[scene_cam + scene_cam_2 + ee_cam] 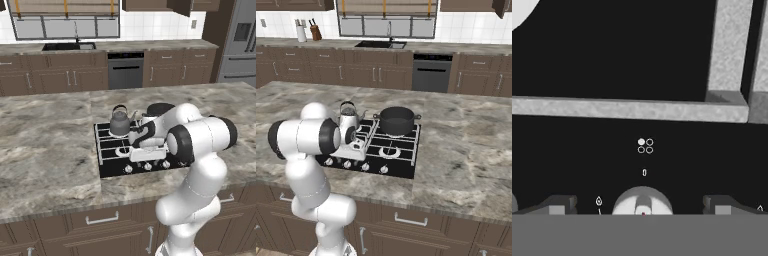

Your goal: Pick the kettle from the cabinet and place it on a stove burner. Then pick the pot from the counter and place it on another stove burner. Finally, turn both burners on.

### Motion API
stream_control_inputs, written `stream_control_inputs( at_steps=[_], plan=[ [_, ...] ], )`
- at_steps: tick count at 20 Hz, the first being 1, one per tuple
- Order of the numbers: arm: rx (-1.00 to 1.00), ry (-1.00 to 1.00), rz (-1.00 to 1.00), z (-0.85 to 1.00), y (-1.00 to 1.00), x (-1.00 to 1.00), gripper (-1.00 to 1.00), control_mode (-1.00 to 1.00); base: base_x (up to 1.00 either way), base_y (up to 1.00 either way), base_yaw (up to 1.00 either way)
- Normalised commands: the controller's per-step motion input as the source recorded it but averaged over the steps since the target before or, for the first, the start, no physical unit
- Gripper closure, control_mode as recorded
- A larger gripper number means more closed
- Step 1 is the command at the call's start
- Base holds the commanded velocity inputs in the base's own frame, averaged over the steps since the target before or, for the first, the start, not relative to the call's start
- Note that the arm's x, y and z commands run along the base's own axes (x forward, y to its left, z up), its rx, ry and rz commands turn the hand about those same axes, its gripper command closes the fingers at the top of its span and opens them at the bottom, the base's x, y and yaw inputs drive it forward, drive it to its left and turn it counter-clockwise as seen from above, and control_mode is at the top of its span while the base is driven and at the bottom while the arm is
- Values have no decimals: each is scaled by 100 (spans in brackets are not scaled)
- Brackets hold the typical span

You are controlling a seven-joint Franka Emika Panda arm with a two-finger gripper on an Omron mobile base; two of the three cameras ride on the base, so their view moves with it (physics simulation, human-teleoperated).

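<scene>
on the black cooktop set into the marbled counter, the kettle already sits on a rear burner and the pot on the rear burner beside it, apart from each other. so the placing looks done and the step in hand is turning the burners on. the gripper hangs low over the front row of knobs, fingers spread wide and holding nothing; in the hand view a round silver knob lies right between the fingertips, with a small burner diagram printed above it. the next move calls for lowering squarely over that knob, closing on it and twisting, then doing the same at the knob for the other occupied burner.
</scene>
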Motion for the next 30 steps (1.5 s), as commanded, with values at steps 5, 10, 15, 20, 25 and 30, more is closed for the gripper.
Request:
stream_control_inputs(
  at_steps=[5, 10, 15, 20, 25, 30],
  plan=[
    [0, 0, -2, -3, 0, -24, -100, -100, 0, 0, 0],
    [0, 1, -2, -10, 0, -10, -100, -100, 0, 0, 0],
    [0, 0, 0, -16, 4, 17, 100, -100, 0, 0, 0],
    [0, 1, 0, -16, 5, 1, 100, -100, 0, 0, 0],
    [0, 2, 0, -14, 3, 0, 100, -100, 0, 0, 0],
    [0, 0, 3, -11, 3, 0, 100, -100, 0, 0, 0]
  ],
)
